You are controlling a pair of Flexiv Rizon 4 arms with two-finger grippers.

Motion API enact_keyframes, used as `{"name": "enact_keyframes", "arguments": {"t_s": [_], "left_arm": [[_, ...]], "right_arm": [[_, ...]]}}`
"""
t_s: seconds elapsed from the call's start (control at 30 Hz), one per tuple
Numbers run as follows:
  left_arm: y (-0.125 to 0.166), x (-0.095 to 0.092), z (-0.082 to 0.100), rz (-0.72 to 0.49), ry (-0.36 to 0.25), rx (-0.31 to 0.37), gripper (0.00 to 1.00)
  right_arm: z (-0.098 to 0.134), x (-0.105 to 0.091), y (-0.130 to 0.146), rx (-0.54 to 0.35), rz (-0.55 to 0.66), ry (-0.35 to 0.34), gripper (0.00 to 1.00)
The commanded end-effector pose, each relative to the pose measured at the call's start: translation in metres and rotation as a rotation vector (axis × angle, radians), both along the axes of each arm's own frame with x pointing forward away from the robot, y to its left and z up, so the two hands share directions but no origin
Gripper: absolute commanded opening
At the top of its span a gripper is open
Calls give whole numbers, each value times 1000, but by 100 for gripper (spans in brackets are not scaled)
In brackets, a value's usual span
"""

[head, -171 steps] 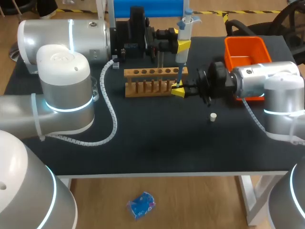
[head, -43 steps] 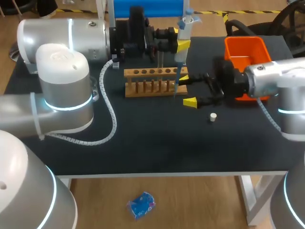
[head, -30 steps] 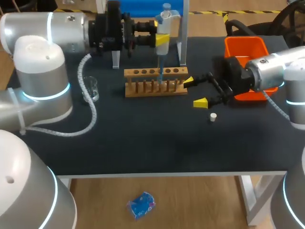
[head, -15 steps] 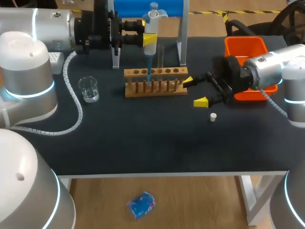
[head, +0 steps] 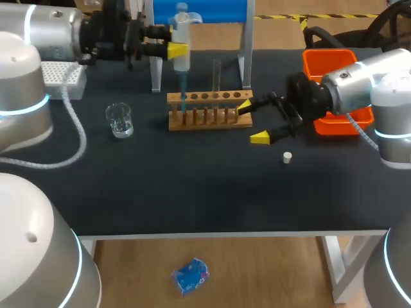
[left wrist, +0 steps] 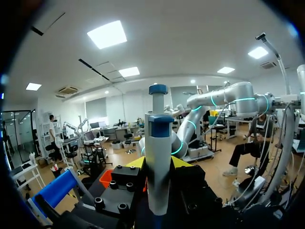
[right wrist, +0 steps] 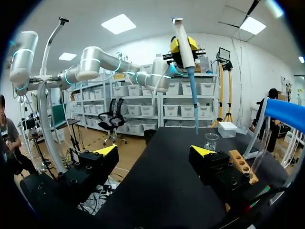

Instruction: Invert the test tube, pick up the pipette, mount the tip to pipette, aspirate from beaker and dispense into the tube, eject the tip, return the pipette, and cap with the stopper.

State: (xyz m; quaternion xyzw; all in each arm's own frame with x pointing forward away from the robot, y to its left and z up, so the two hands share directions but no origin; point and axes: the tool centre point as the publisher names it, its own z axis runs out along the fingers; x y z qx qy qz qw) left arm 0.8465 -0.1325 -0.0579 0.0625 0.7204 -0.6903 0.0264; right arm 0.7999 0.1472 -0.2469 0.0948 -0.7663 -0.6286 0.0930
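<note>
My left gripper [head: 174,49] is shut on the grey pipette [head: 182,38] and holds it upright above the left end of the wooden rack [head: 209,110]. The blue tip [head: 183,96] on it points down at the rack's left holes. In the left wrist view the pipette [left wrist: 157,162] stands between the yellow fingers. A clear test tube [head: 216,76] stands in the rack. My right gripper [head: 252,122] is open beside the rack's right end. The white stopper [head: 287,156] lies on the table to its right. The beaker [head: 120,120] stands left of the rack. From the right wrist, the pipette [right wrist: 183,43] hangs ahead of the open gripper [right wrist: 154,151].
A white tip box [head: 61,77] sits at the back left. An orange bin [head: 334,67] stands at the back right behind my right arm. The blue-topped pipette stand [head: 212,9] rises behind the rack. Black table [head: 205,192] lies bare at the front.
My left arm has carried the pipette leftward along the rack, from its right end to its left end. My right gripper has shifted slightly and opened.
</note>
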Motion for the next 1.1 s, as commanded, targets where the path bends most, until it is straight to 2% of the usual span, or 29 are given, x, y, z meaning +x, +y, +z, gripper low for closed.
{"name": "enact_keyframes", "arguments": {"t_s": [0.03,0.1,0.2,0.27,0.9,0.93,1.0,1.07,1.1], "left_arm": [[45,5,3,-57,-6,5,0],[57,9,3,-66,-9,-1,0],[74,14,3,-88,-7,-11,0],[84,16,1,-80,-11,-2,0],[88,19,0,-62,-5,-1,0],[88,19,0,-62,-5,-1,0],[93,27,-4,-94,15,-18,0],[99,34,-5,-108,16,-4,0],[103,37,-6,-117,20,-4,0]], "right_arm": [[4,-9,23,-42,-56,-47,100],[2,-9,33,-85,-79,-89,100],[0,-9,48,-111,-123,-129,100],[2,-10,61,-117,-159,-179,100],[4,-9,65,-99,-153,-175,100],[0,-6,70,-131,-190,-176,100],[-6,-2,82,-127,-238,-152,100],[-11,1,94,-178,-272,-165,100],[-13,2,98,-173,-282,-162,100]]}}
